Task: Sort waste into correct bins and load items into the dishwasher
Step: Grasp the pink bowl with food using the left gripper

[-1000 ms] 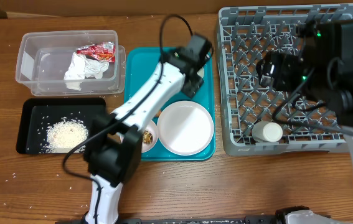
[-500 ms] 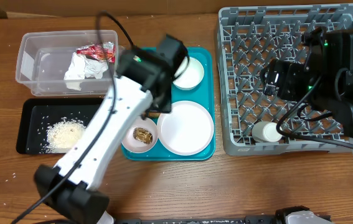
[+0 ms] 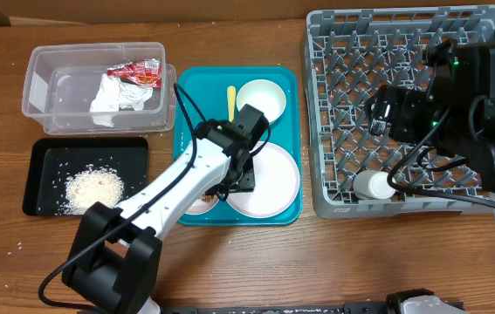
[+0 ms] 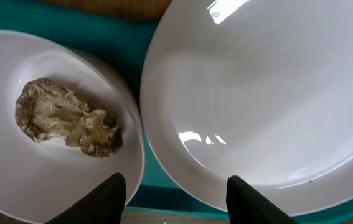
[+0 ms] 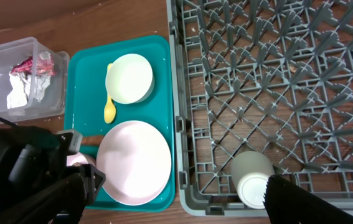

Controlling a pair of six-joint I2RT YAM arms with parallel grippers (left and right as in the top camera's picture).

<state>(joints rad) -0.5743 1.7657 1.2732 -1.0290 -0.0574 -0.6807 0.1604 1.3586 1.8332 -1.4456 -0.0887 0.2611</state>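
1. Since half a second ago the left arm (image 3: 177,183) has swung back in, so the left gripper (image 4: 179,199) now hangs low over the teal tray (image 3: 190,96). The right side looks unchanged.
2. Left of the tray: a clear tub (image 3: 55,98) with wrappers (image 3: 120,87) and a black tray (image 3: 51,157) with rice (image 3: 94,187). I'd guess these are the trash and food bins.
3. On the tray: the left jaws are open and empty, straddling where the small dish (image 4: 14,168) meets the big plate (image 4: 257,99). The food scrap (image 4: 67,121) probably has to be dumped first.
4. Right of the tray: the rack (image 3: 317,105) holds one cup (image 3: 374,185). The right gripper (image 5: 179,196) hovers there, spread wide and holding nothing.
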